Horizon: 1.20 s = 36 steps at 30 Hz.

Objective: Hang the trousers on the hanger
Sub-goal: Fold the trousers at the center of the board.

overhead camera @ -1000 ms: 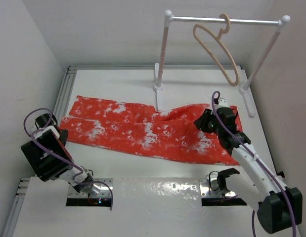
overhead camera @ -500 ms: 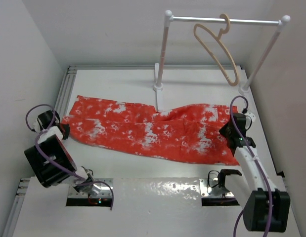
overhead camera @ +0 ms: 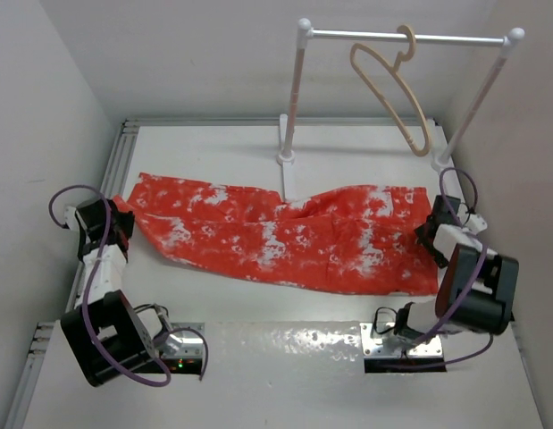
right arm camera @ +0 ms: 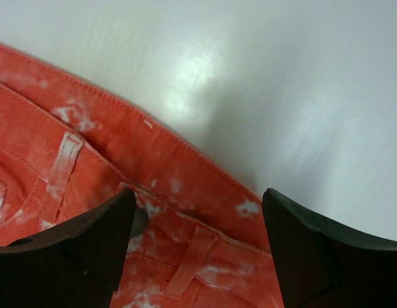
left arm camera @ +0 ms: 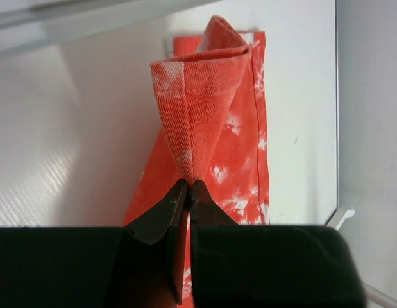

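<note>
Both arms have swung outward over the last second, each to one end of the trousers [overhead camera: 276, 237]; right arm, earlier stretched over the waist region, is now folded back at the table's [overhead camera: 347, 152] right edge; left arm has travelled up the left side to the leg ends. Trousers lie flat across the middle of the table, legs to the left, waist to the right; the near-left hem corner has been drawn in and lifted compared with the earlier spread. White rail [overhead camera: 410, 37] stands at the back right, its left foot reaching the cloth's back edge; hanger [overhead camera: 389, 85] hangs from it by its hook, tilted, bare. Left gripper [left arm camera: 190, 186]: jaws pinched together on a fold of leg hem, cloth rising from the tips in a cone. Right gripper [right arm camera: 198, 196]: jaws spread wide over the waistband edge, nothing between them; contact with the cloth cannot be told from the wrist view; a belt loop [right arm camera: 185, 266] sits just below the gap. Judgement: one end secured, waist end not yet taken; task early, as the garment has still to be raised and fed over the hanger bar; risk is the single pinched hem slipping under the cloth's weight.
</note>
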Motion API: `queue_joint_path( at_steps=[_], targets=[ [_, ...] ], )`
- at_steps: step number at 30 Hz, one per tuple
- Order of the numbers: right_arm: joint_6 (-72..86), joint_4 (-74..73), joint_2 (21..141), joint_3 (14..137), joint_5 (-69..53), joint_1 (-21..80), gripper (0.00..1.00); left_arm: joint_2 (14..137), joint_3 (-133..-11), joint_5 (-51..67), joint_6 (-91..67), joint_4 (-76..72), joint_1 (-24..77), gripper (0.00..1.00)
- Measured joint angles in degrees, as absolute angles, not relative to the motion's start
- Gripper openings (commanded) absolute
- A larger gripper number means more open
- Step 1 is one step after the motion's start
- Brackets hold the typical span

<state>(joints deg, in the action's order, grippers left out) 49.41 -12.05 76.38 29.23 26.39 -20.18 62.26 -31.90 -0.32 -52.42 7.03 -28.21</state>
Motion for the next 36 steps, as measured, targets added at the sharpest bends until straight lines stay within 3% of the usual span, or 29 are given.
queue_joint_path(
  at_steps=[2, 4, 6, 7, 10, 12, 14, 17, 18, 22, 25, 28, 32, 33, 36],
  targets=[
    [48.8, -12.1, 81.3, 32.7, 26.3, -20.2, 0.80, 61.7, -31.0, 0.8, -53.5, 6.4, -28.2, 0.00],
    [48.2, -11.6, 85.9, 35.9, 24.0, -20.6, 0.71, 60.3, -29.6, 2.4, -55.0, 4.7, -28.2, 0.00],
    [47.7, -10.3, 88.8, 38.0, 21.5, -20.8, 0.55, 58.9, -28.6, 4.0, -56.3, 3.3, -28.2, 0.00],
    [47.5, -9.3, 89.7, 38.7, 20.2, -21.0, 0.36, 58.4, -28.4, 4.5, -56.7, 2.9, -28.2, 0.00],
    [46.7, -6.7, 91.2, 39.8, 16.7, -21.1, 0.20, 57.0, -28.4, 5.5, -57.3, 1.9, -28.2, 0.00],
    [46.2, -6.0, 91.7, 40.4, 15.3, -21.2, 0.23, 55.6, -28.4, 5.8, -57.6, 1.5, -28.2, 0.00],
    [45.6, -6.3, 92.7, 41.6, 13.9, -21.3, 0.42, 54.1, -28.4, 6.2, -57.6, 1.1, -28.2, 0.00],
    [44.9, -9.9, 94.9, 46.5, 13.2, -21.5, 0.80, 53.3, -28.4, 6.7, -57.5, 0.8, -28.2, 0.00],
    [45.2, -11.0, 95.0, 48.0, 13.5, -21.5, 0.83, 53.3, -28.4, 6.8, -57.5, 0.8, -28.2, 0.00],
    [46.8, -13.7, 86.6, 47.6, 17.0, -21.3, 0.79, 53.4, -28.4, 7.7, -57.8, 0.6, -28.2, 0.00],
    [49.0, -14.6, 72.8, 40.3, 22.2, -21.2, 0.53, 53.4, -28.4, 8.3, -58.1, 0.4, -28.2, 0.00],
    [51.0, -14.7, 60.6, 28.7, 26.3, -21.3, 0.49, 53.5, -28.0, 9.6, -58.7, -0.7, -28.2, 0.00],
    [52.4, -17.7, 56.6, 16.8, 26.7, -21.6, 0.55, 54.0, -27.8, 11.0, -58.8, -1.1, -28.2, 0.00],
    [52.9, -18.1, 56.5, 15.4, 26.5, -21.6, 0.64, 54.0, -27.8, 11.2, -58.8, -1.1, -28.2, 0.00],
    [53.1, -18.1, 54.2, 14.6, 26.5, -21.6, 0.74, 54.0, -27.4, 11.8, -58.8, -1.6, -28.2, 0.00]
  ],
)
